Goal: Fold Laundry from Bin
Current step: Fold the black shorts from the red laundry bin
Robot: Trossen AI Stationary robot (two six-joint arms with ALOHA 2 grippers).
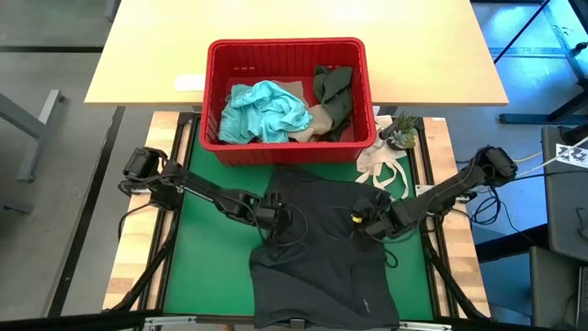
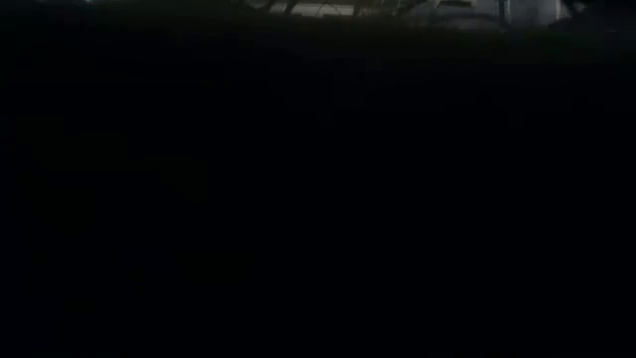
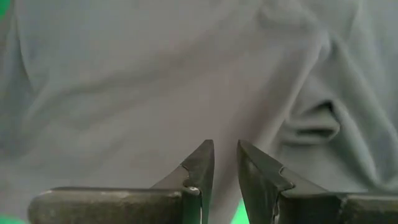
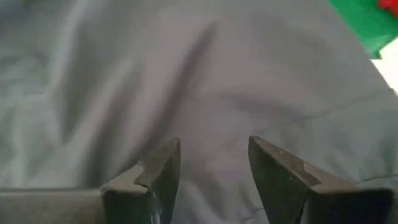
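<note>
- High view shows the dark grey garment [image 1: 322, 248] spread over the green mat [image 1: 197, 267], its upper edge just beside the red bin [image 1: 287, 51] and its lower edge running toward the near table edge; it looks like a shirt, laid mostly flat with creases across the middle.
- Soft, light and limp by the look of it: it should drape and bunch if lifted, so a pinch at an edge, a shoulder or a corner seems a better hold than the middle of the panel.
- Left gripper [image 1: 273, 213] sits over the garment's left side. In the left wrist view its jaws stand a narrow gap apart with nothing between them, and the grey cloth [image 3: 186, 74] lies wrinkled just beyond the fingertips [image 3: 202, 158].
- Right gripper [image 1: 367, 221] sits over the garment's right side. In the right wrist view its jaws stand wider apart, also empty, above creased grey cloth [image 4: 186, 74].
- Inside the bin lie a crumpled light teal garment [image 1: 265, 112], a beige-tan piece [image 1: 323, 119] and a dark olive green one [image 1: 333, 87], so by my reading most of the laundry is not yet folded.
- A white cloth bag [image 1: 386, 165] with loop handles lies just beside the shirt's upper right corner, near a small potted plant [image 1: 401, 129].
- Low view is dark and gives nothing useful.
</note>
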